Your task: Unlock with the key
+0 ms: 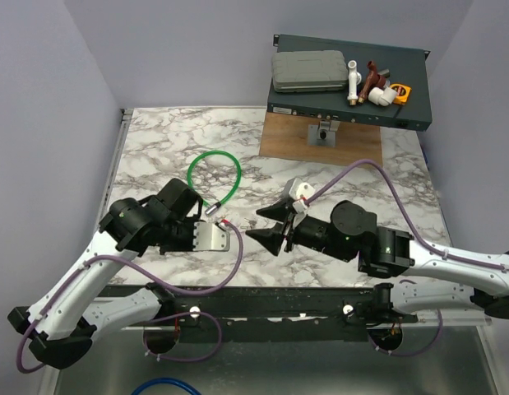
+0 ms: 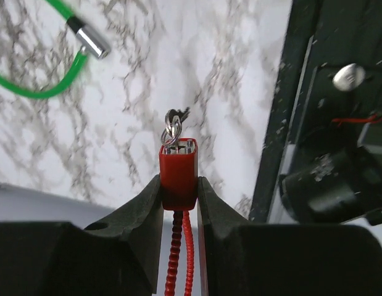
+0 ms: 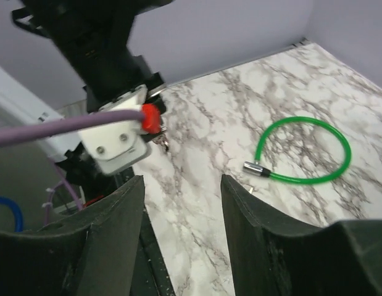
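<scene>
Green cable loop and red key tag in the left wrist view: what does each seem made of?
Green cable loop: glossy sheath, likely plastic or rubber; its end cap gleams like polished metal. Red key tag: smooth, probably plastic; the ring on it looks steel.

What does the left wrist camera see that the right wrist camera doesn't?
Only the left wrist view shows the tiny key on its ring up close and the red cord, with the left pincer squeezing the red tag. Only the right wrist view shows the whole green cable loop, the open right pincer and a blue cable. Both show the marble table, the cable's silver end and the red tag.
</scene>
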Controlling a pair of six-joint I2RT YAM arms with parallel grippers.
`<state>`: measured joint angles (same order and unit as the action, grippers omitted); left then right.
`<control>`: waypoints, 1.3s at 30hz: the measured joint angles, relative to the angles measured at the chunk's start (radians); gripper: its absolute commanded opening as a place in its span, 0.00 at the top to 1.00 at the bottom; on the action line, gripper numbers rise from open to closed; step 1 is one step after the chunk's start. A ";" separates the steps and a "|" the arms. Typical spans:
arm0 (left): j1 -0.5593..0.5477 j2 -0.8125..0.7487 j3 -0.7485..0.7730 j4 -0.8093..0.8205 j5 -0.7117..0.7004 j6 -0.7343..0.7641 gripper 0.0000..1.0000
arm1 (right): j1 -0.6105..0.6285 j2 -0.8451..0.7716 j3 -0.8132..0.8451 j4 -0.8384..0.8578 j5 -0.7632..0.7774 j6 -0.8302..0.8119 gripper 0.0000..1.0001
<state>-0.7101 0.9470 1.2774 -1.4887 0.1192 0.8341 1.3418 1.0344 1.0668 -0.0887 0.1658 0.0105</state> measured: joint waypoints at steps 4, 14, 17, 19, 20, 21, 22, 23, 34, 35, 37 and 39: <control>-0.074 -0.020 -0.037 0.014 -0.224 0.057 1.00 | -0.020 -0.008 -0.029 0.021 0.096 0.044 0.44; -0.178 -0.173 -0.192 0.262 -0.746 0.432 1.00 | -0.062 0.031 -0.072 0.088 0.312 0.133 0.40; -0.203 -0.261 -0.308 0.393 -0.837 0.600 1.00 | -0.073 0.028 -0.072 0.109 0.359 0.148 0.38; -0.217 -0.326 -0.386 0.469 -0.867 0.712 1.00 | -0.076 0.028 -0.072 0.117 0.385 0.151 0.38; -0.223 -0.366 -0.430 0.513 -0.875 0.792 1.00 | -0.078 0.028 -0.072 0.118 0.393 0.154 0.38; -0.227 -0.396 -0.456 0.535 -0.878 0.840 1.00 | -0.079 0.028 -0.072 0.118 0.396 0.154 0.37; -0.228 -0.418 -0.469 0.545 -0.880 0.875 1.00 | -0.080 0.028 -0.072 0.119 0.397 0.154 0.37; -0.228 -0.427 -0.467 0.544 -0.884 0.896 1.00 | -0.080 0.028 -0.072 0.121 0.397 0.154 0.37; -0.243 -0.027 0.371 0.129 -0.494 0.272 1.00 | -0.108 0.068 -0.042 0.155 0.232 0.119 0.36; -0.245 -0.015 0.400 0.115 -0.418 0.195 1.00 | -0.114 0.066 -0.042 0.163 0.210 0.117 0.36; -0.246 -0.013 0.391 0.069 -0.324 0.120 1.00 | -0.120 0.060 -0.042 0.177 0.170 0.112 0.35; -0.247 -0.019 0.347 0.013 -0.215 0.023 1.00 | -0.122 0.048 -0.045 0.192 0.121 0.109 0.35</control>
<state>-0.9569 0.9283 1.6241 -1.4754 -0.0959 0.8570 1.2194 1.0821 1.0214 0.1036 0.2871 0.1200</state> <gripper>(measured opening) 0.224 0.645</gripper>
